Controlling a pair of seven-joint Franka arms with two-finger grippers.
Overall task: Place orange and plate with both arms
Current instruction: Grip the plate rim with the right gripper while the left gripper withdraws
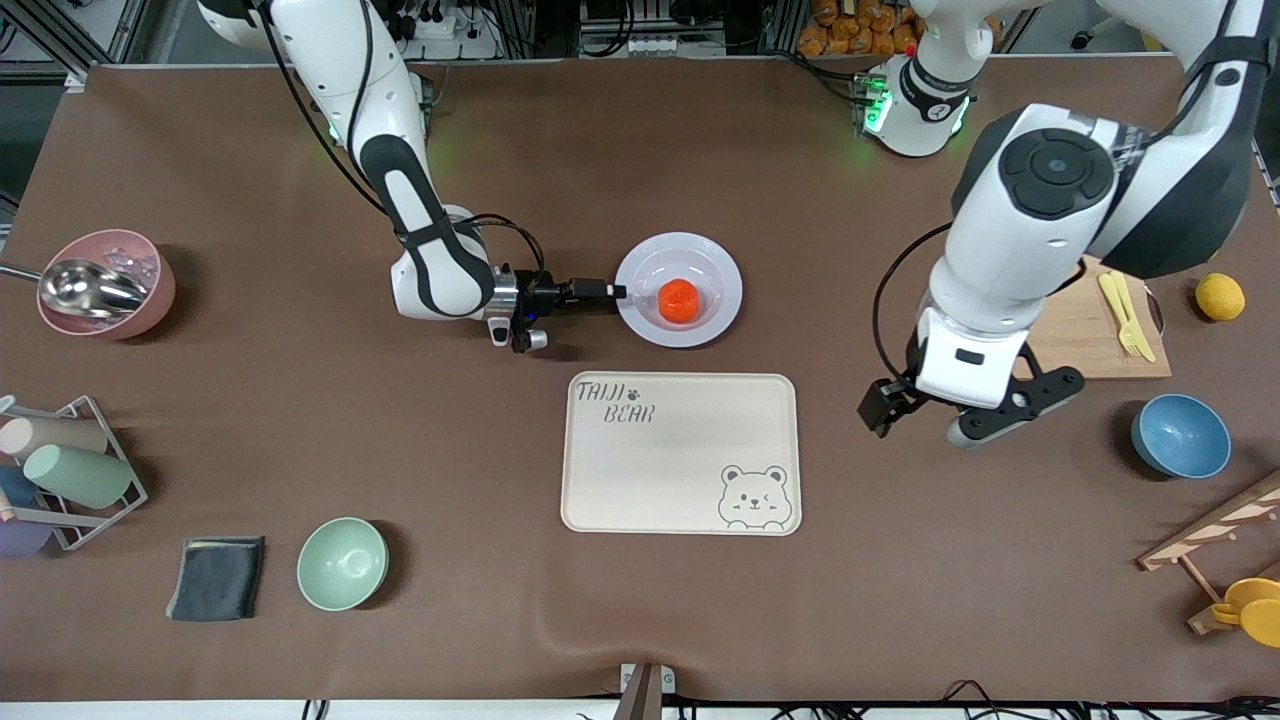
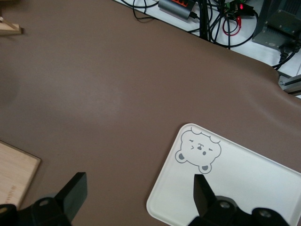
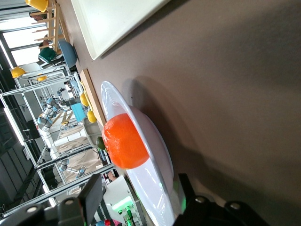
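The orange (image 1: 679,300) lies in the middle of the pale plate (image 1: 720,265), which rests on the table, farther from the front camera than the cream bear tray (image 1: 680,455). My right gripper (image 1: 612,291) is low and level at the plate's rim on the right arm's side. In the right wrist view its open fingers (image 3: 94,188) straddle the plate's rim (image 3: 113,96), with the orange (image 3: 123,141) just ahead of my right gripper (image 3: 138,186). My left gripper (image 1: 920,425) hovers open and empty over bare table beside the tray (image 2: 235,179); its own view shows the left gripper (image 2: 138,188) holding nothing.
A wooden board (image 1: 1090,340) with a yellow fork (image 1: 1125,315), a lemon (image 1: 1220,296) and a blue bowl (image 1: 1180,435) lie at the left arm's end. A pink bowl (image 1: 105,285), cup rack (image 1: 60,470), dark cloth (image 1: 217,577) and mint bowl (image 1: 342,563) lie at the right arm's end.
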